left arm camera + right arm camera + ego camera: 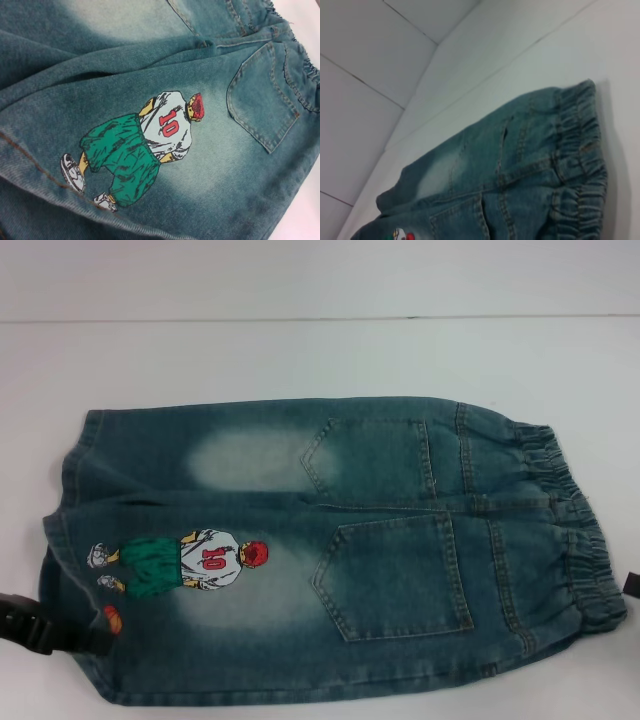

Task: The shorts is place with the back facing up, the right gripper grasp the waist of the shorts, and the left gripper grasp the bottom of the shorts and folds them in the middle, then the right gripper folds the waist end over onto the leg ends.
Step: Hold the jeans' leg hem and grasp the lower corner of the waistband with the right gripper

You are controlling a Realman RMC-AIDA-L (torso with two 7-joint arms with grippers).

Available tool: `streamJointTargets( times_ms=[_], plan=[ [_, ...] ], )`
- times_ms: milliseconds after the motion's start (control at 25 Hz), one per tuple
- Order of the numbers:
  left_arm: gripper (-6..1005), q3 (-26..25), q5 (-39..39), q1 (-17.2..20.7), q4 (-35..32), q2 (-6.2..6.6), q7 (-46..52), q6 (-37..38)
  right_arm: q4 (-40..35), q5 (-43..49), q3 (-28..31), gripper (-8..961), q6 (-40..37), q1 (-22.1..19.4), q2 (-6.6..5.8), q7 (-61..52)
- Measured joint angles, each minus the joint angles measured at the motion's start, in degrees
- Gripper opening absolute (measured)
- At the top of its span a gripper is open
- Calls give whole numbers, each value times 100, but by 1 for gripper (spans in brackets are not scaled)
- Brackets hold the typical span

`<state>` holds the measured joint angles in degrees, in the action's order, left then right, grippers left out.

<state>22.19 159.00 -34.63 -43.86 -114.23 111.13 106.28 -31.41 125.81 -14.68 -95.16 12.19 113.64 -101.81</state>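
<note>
The shorts (330, 540) lie flat on the white table with their back up, both patch pockets showing. The elastic waist (575, 530) points right and the leg ends (62, 530) point left. A cartoon player print numbered 10 (190, 562) sits on the near leg. My left gripper (45, 625) is a black shape at the near-left corner, touching the bottom hem beside the print. Only a dark sliver of my right gripper (631, 585) shows at the right edge, next to the waist. The left wrist view looks down on the print (145, 145) and the hem (30, 165). The right wrist view shows the waist (580, 165).
The white table (320, 355) stretches behind the shorts to a seam line at the back. A narrow strip of table (300, 712) lies between the shorts and the near edge of the head view. A tiled wall (365, 75) shows in the right wrist view.
</note>
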Motion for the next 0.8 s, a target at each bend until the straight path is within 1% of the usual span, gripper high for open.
streamJointTargets(
  times_ms=[160, 800],
  plan=[
    [2, -3, -35, 0, 23, 9, -4, -3, 121, 147, -29, 901, 53, 67, -22, -5],
    [2, -4, -53, -8, 26, 25, -21, -19, 274, 228, -140, 895, 240, 228, -16, -22]
  ],
)
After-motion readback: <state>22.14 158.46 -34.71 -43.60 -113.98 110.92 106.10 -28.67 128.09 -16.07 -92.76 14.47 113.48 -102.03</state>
